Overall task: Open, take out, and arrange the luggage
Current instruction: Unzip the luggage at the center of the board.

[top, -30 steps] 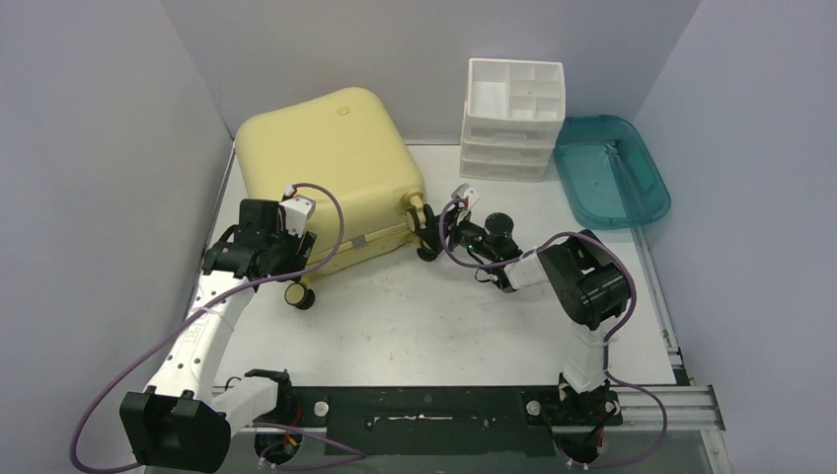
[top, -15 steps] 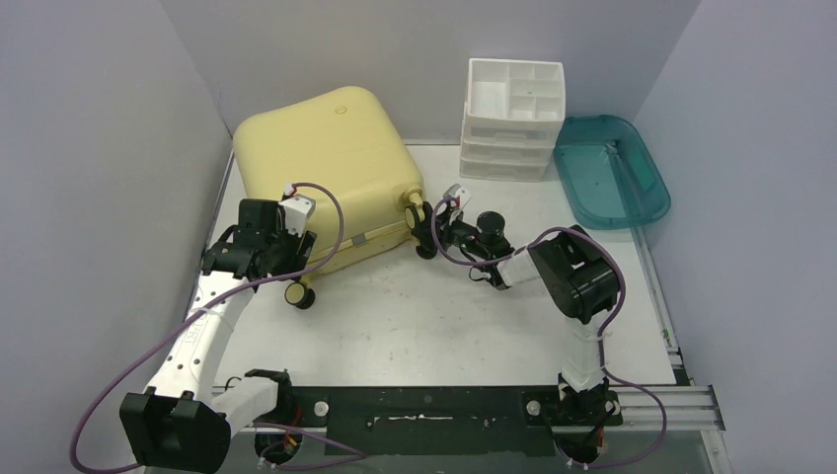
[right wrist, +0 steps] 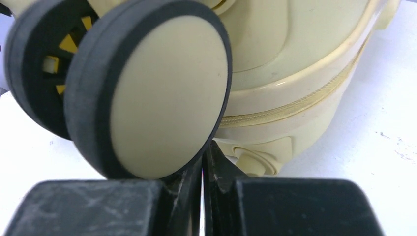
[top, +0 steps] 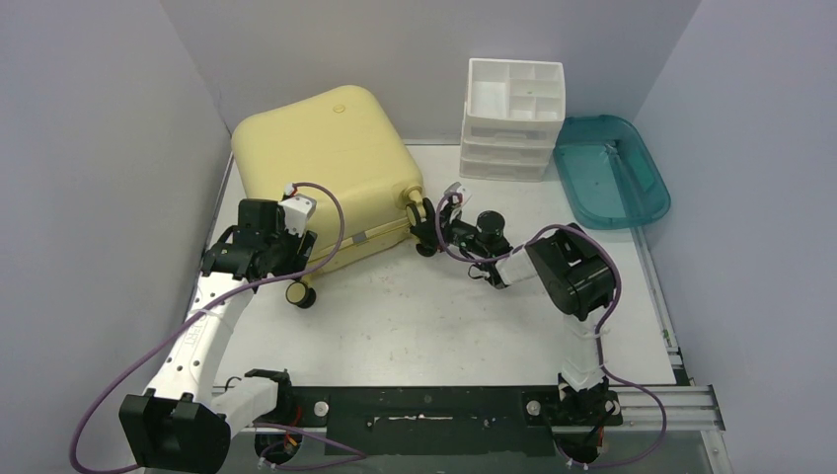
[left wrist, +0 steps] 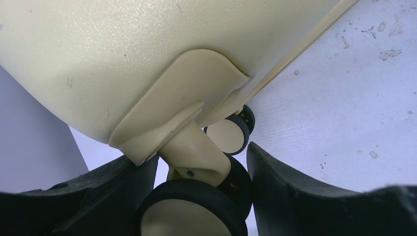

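The luggage (top: 326, 158) crowds the far-left walls; left claw (left wrist: 201, 167) pinches its near-left wheel (left wrist: 192, 216), right claw (right wrist: 202, 172) pressed together beside the right wheel (right wrist: 147, 93); bare table (top: 415, 326) nearer.

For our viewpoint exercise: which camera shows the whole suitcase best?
Top external: the luggage appears nearly whole, closed. Left wrist shows only a wheeled corner; right wrist, one wheel close up and the zip.

A robot lab's test cell: plain grey panels (top: 99, 148) wall in a white table (top: 444, 326) (scuffed, speckled), with an aluminium rail (top: 691, 400) and cabled arm bases (top: 582, 390) along the table's near edge.
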You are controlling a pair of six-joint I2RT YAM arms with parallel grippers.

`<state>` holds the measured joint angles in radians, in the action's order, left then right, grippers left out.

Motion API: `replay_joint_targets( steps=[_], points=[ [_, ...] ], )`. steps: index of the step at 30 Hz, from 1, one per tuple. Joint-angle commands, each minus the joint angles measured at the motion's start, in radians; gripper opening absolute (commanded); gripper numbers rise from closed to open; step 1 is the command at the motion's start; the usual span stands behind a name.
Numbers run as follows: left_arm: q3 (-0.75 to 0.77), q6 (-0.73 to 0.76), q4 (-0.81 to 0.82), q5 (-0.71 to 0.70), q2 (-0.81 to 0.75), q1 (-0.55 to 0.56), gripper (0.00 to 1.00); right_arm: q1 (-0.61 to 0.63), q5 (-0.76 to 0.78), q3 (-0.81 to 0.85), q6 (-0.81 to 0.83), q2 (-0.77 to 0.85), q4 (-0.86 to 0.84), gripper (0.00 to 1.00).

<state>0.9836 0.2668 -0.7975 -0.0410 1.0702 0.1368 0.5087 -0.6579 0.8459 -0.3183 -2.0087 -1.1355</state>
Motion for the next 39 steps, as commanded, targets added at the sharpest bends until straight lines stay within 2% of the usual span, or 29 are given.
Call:
replay_joint_targets(
  steps=[1, 2, 3, 6, 12, 18, 25, 30, 35, 39],
  points=[
    [0.018, 0.029, 0.037, 0.054, -0.037, 0.010, 0.14, -0.043, -0.051, 0.012, -0.059, 0.014, -0.200, 0.06],
    [0.017, 0.030, 0.035, 0.053, -0.039, 0.010, 0.14, -0.049, -0.067, 0.011, -0.079, 0.005, -0.225, 0.19],
    [0.017, 0.031, 0.036, 0.053, -0.041, 0.010, 0.14, -0.055, -0.092, 0.014, -0.102, -0.008, -0.259, 0.27],
    [0.017, 0.035, 0.035, 0.053, -0.044, 0.010, 0.14, -0.065, -0.147, 0.025, -0.179, -0.051, -0.364, 0.34],
    [0.013, 0.040, 0.035, 0.049, -0.050, 0.009, 0.14, -0.060, -0.222, 0.073, -0.228, -0.088, -0.381, 0.37],
    [0.013, 0.041, 0.035, 0.050, -0.047, 0.010, 0.14, -0.057, -0.185, 0.059, -0.104, -0.066, -0.241, 0.43],
    [0.009, 0.044, 0.039, 0.049, -0.050, 0.010, 0.14, -0.059, -0.190, 0.059, -0.108, -0.094, -0.237, 0.44],
    [0.001, 0.047, 0.045, 0.049, -0.052, 0.009, 0.14, -0.061, -0.120, 0.049, -0.061, -0.078, -0.159, 0.44],
    [-0.006, 0.051, 0.052, 0.049, -0.054, 0.009, 0.14, -0.074, -0.051, 0.007, -0.058, -0.060, -0.150, 0.45],
    [-0.011, 0.052, 0.056, 0.049, -0.053, 0.010, 0.14, -0.076, -0.075, 0.028, -0.082, -0.079, -0.134, 0.46]
  ],
)
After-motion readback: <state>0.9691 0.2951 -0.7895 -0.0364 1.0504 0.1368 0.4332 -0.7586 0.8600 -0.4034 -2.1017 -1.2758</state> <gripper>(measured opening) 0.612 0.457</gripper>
